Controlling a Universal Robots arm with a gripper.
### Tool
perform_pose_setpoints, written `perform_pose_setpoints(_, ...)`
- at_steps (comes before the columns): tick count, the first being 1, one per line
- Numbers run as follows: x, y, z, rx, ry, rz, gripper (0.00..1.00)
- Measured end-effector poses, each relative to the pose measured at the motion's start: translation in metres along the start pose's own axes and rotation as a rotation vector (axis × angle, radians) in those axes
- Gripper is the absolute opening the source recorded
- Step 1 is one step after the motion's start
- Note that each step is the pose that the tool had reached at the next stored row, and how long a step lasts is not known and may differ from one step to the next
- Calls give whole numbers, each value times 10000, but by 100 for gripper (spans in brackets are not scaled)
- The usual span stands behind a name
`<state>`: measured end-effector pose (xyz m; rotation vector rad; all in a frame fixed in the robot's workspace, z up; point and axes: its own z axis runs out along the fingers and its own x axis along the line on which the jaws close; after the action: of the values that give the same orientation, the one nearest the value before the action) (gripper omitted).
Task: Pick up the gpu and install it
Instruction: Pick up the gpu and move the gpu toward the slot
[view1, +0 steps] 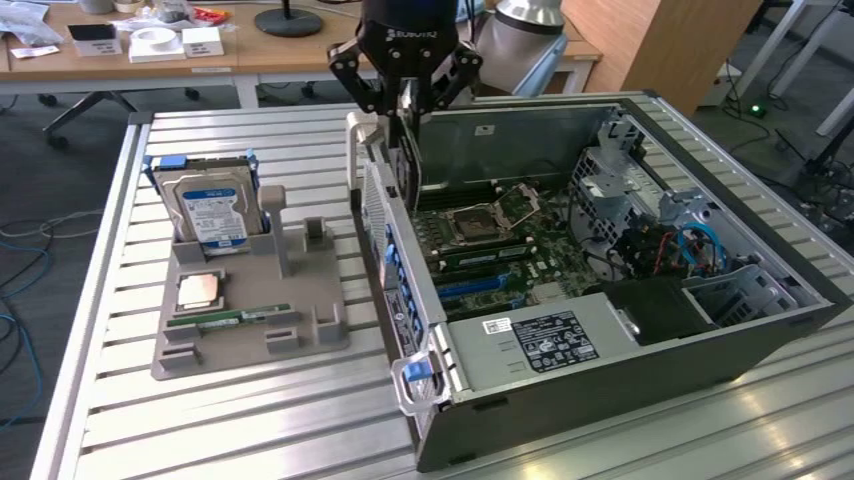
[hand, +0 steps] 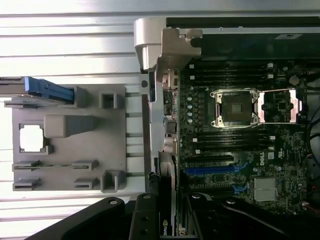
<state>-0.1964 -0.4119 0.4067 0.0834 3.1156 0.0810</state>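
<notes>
The single hand (view1: 408, 115) hangs over the rear end of the one open computer case (view1: 641, 385), which lies on its side on the slatted desk (view1: 267, 425). The hand's fingers (hand: 145, 217) are closed on the one gpu (view1: 412, 160), pinching it from both faces. The card hangs upright and edge-on straight below the hand, with its lower end down inside the case and close along the rear wall. Whether it touches the motherboard (view1: 527, 255) cannot be told. The wrist view shows a small logo on the part of the card lying between the fingers. Directly below and just beyond the hand, the board carries one processor socket (view1: 474, 222) with its cover swung open. The wrist view also shows two blue slots (hand: 210, 170) on it, one long and one short. Farther from the hand, at the case's near end, sits one power supply (view1: 554, 340) with a black-and-white label. Outside the case, to the exterior view's left of the hand and well apart from it, stands one grey holder (view1: 320, 330). It holds one hard drive (view1: 214, 210) on end with a blue-and-white label, one processor chip (view1: 202, 290) lying flat, and one narrow green memory stick (view1: 247, 316) beside the chip.
</notes>
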Motion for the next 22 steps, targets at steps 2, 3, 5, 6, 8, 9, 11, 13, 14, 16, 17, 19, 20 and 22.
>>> perform_pose_setpoints(2,-62,4,2,0,1,2,26)
perform_pose_setpoints(3,-95,6,3,-1,0,3,26)
perform_pose_setpoints(5,-165,9,4,0,1,1,26)
perform_pose_setpoints(6,-199,11,6,-1,0,0,26)
perform_pose_setpoints(8,-264,14,7,-1,0,2,26)
perform_pose_setpoints(9,-297,16,7,0,1,2,26)
perform_pose_setpoints(11,-365,20,9,0,1,0,26)
perform_pose_setpoints(13,-428,23,11,0,0,2,26)
perform_pose_setpoints(14,-460,25,12,-1,0,2,26)
perform_pose_setpoints(16,-523,28,13,-1,0,1,26)
perform_pose_setpoints(17,-555,30,14,-1,0,0,26)
perform_pose_setpoints(19,-623,34,16,-1,1,2,26)
perform_pose_setpoints(20,-657,35,17,-1,0,2,26)
perform_pose_setpoints(22,-723,39,18,-1,1,0,26)
